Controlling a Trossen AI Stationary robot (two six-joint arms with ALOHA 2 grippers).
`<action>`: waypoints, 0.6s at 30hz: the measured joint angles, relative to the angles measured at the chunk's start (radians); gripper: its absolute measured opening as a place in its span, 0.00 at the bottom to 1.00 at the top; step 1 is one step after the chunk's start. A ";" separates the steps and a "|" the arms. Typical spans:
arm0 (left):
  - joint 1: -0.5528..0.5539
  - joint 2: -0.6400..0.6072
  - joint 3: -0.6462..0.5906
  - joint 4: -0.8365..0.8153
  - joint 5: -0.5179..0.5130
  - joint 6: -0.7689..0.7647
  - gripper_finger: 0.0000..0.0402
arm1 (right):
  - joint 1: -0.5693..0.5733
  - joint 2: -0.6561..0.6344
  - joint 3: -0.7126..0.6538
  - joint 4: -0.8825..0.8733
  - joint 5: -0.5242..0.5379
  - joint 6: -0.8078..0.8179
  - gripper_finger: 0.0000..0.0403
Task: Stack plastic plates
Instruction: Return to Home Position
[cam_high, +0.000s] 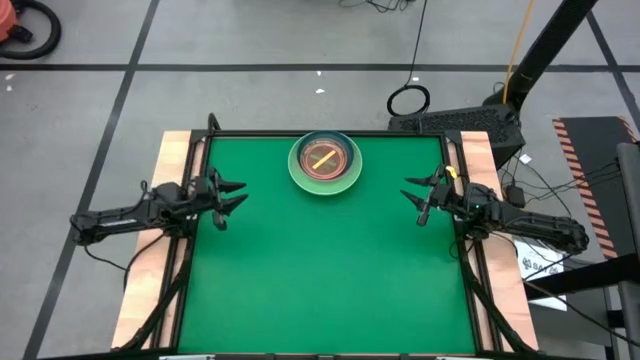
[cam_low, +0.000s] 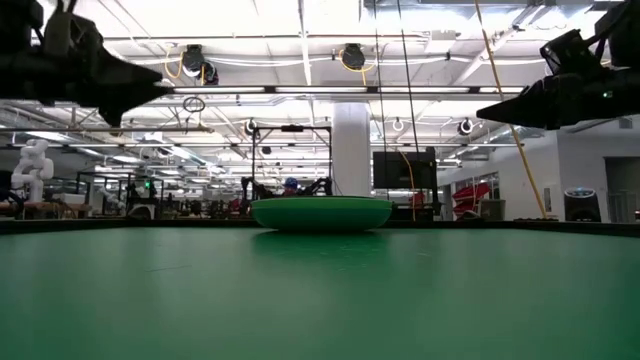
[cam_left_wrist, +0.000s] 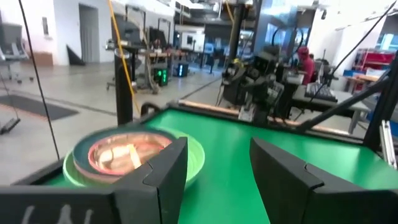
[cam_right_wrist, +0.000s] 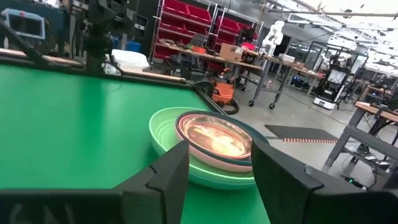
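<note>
Plate stack (cam_high: 325, 162) sits on green table (cam_high: 330, 280); left gripper (cam_high: 238, 196) and right gripper (cam_high: 411, 196) flank it, both spread, empty; workshop beyond.

You will find no word, number or brand that can be read in any view (the white sheet (cam_high: 535, 268) lying just off the right edge of the table (cam_high: 330, 280) carries dark print, too small to make out).
</note>
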 joint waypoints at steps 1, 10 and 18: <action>0.000 0.001 -0.010 0.001 -0.001 -0.007 0.45 | 0.000 0.002 0.000 0.000 0.000 0.005 0.41; 0.001 0.021 -0.015 -0.043 -0.021 -0.099 0.45 | 0.000 0.012 0.000 0.030 0.002 0.076 0.41; 0.001 0.021 -0.014 -0.050 -0.021 -0.093 0.45 | 0.000 0.012 0.000 0.099 0.005 0.077 0.41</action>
